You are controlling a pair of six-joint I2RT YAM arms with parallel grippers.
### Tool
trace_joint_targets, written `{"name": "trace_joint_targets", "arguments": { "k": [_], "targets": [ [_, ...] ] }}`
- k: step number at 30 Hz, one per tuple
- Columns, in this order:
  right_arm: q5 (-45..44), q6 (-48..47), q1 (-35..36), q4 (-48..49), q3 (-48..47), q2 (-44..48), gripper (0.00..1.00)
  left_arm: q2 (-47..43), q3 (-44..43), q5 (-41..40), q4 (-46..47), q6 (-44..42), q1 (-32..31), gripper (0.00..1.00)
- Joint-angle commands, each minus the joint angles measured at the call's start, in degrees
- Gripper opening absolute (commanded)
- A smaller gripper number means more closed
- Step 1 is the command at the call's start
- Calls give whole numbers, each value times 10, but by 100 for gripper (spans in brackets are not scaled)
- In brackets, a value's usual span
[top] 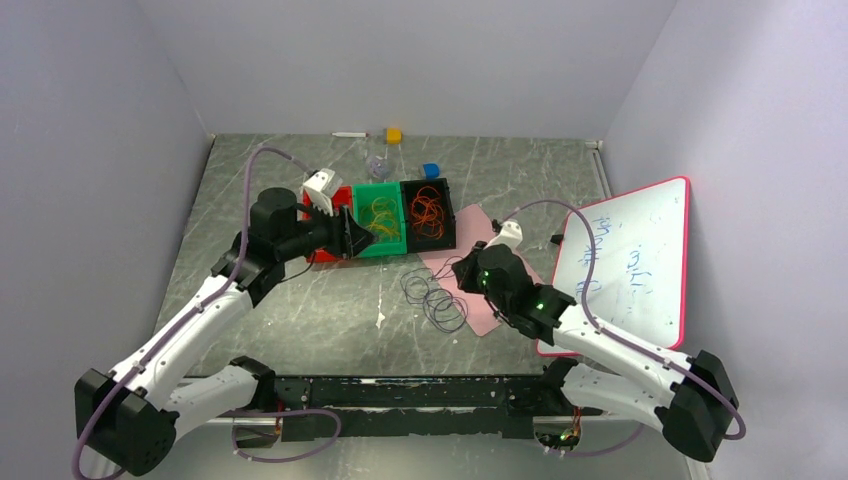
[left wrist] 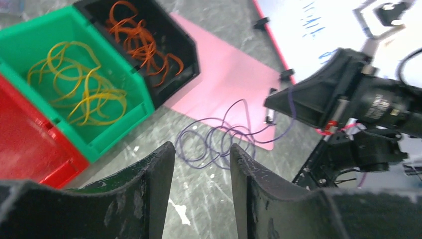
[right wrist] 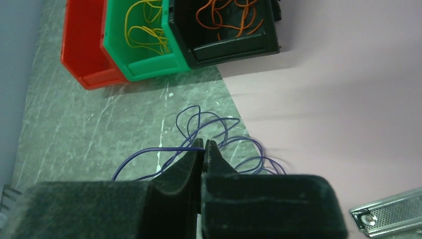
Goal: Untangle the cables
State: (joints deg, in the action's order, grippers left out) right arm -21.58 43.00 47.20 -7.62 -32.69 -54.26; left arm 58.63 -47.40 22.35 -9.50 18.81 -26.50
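The right gripper (right wrist: 204, 145) has its jaws closed, pinching a purple strand (right wrist: 149, 151) at the tips. In the top view, the purple cables (top: 435, 298) lie in loose loops at 8 o'clock of this gripper, partly on the table (top: 330, 310) and partly on the pink mat (top: 480, 320).

The left gripper (left wrist: 201, 149) has its jaws apart and holds nothing. It hangs at 10 o'clock of the loops, by the green bin (right wrist: 154, 67).

The yellow cables (right wrist: 144, 30) lie in the green bin and the orange cables (right wrist: 224, 15) in the black bin (right wrist: 234, 47). Both bins stand at 12 o'clock of the loops.
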Motion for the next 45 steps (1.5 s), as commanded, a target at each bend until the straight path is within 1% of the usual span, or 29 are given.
{"name": "trace_joint_targets", "arguments": {
  "k": [1,4,6,10,13,20,25,32,34,36,38,40,41,42,43,44,45],
  "targets": [
    [30,-32,-3,0,-36,-18,0,-12,-7,105,93,-7,-12,52],
    [59,-54,-3,-13,-71,-45,0,2,-19,113,90,-32,-42,55],
    [69,-58,-3,-24,-91,-58,0,13,-29,97,82,-50,-77,61],
    [83,-58,-3,-27,-111,-70,0,38,-36,72,82,-63,-123,65],
    [92,-57,-3,-29,-121,-77,0,52,-32,61,104,-57,-141,66],
    [106,-58,-3,-24,-126,-86,0,92,-39,55,139,-54,-159,68],
    [107,-57,-4,-25,-127,-85,0,115,-52,55,137,-61,-167,69],
    [108,-57,-3,-23,-128,-80,0,142,-49,46,131,-61,-171,67],
    [109,-57,-3,-23,-129,-80,0,149,-50,45,133,-58,-171,61],
    [109,-57,-3,-22,-129,-79,0,162,-53,47,133,-54,-171,53],
    [107,-57,-3,-21,-127,-78,0,172,-62,44,127,-50,-172,39],
    [101,-54,-3,-20,-122,-73,0,181,-74,33,115,-45,-171,19],
    [98,-53,-3,-20,-119,-70,0,184,-82,27,105,-44,-171,13],
    [92,-51,-3,-21,-116,-66,0,185,-90,21,98,-43,-171,9],
    [86,-49,-3,-20,-111,-61,0,183,-97,17,92,-42,-171,7],
    [79,-47,-3,-19,-106,-55,0,181,-104,12,86,-41,-171,7],
    [72,-44,-3,-18,-101,-48,3,177,-111,9,80,-42,-171,7]
  ]
}}
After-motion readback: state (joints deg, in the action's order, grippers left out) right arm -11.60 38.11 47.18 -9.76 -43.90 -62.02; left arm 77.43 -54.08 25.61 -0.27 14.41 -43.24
